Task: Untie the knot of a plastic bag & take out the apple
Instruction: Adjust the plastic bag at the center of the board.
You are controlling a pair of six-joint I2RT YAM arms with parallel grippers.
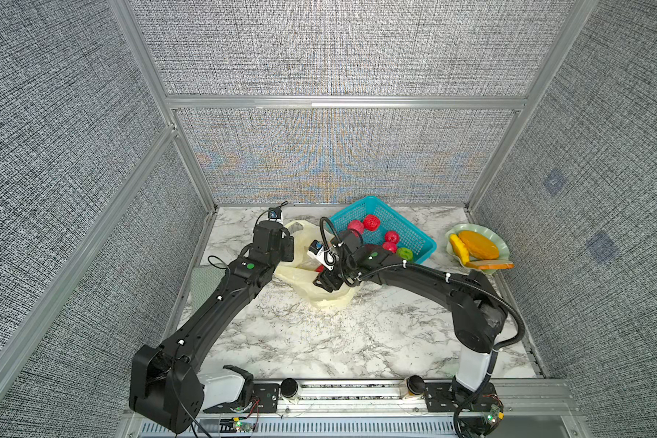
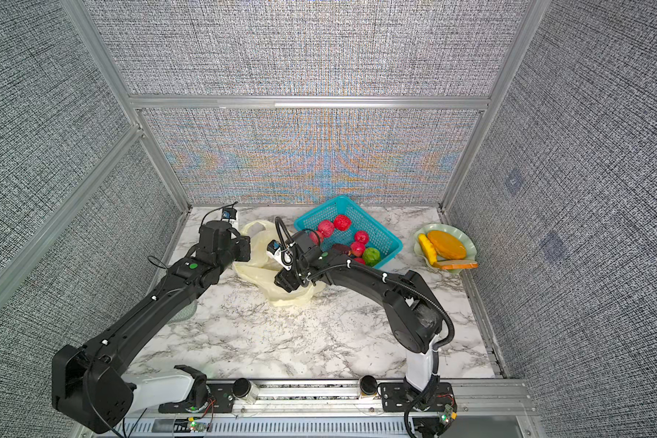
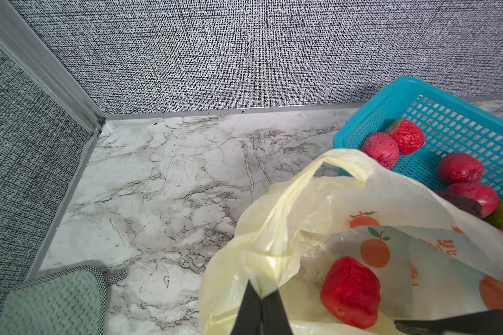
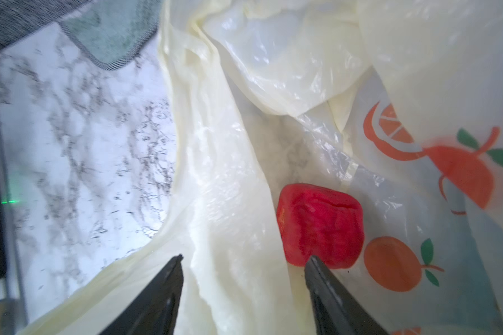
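enclosure: grey woven wall panels (image 1: 338,57) in an aluminium frame around a white marble-pattern table (image 1: 319,341); two black arms reach in from the near rail.

- green cloth (image 3: 55,298): at the left edge of the table, partly under the left arm.
- right end effector (image 4: 244,258): released, jaws spread, grasping nothing; over the near side of the bag's open mouth. in its wrist view one fingertip sits at the apple's edge, the other over the yellow rim; contact cannot be told.
- apple (image 4: 320,226): red, wrinkled, lying inside the bag on its floor, mid-table.
- plastic bag (image 1: 329,299): pale yellow, translucent, orange-fruit print, slumped mid-table between the two arms, mouth gaping, one handle loop standing up on the far side.
- left end effector (image 3: 261,295): clenched on a bunched fold of the bag's yellow rim, at the bag's left side.
- teal mesh basket (image 1: 351,212): just beyond the bag to the right, touching it; holds several red fruits (image 1: 371,222) and one green fruit (image 1: 406,253).
- pale green plate (image 1: 459,228): far right, carrying yellow and orange food pieces.
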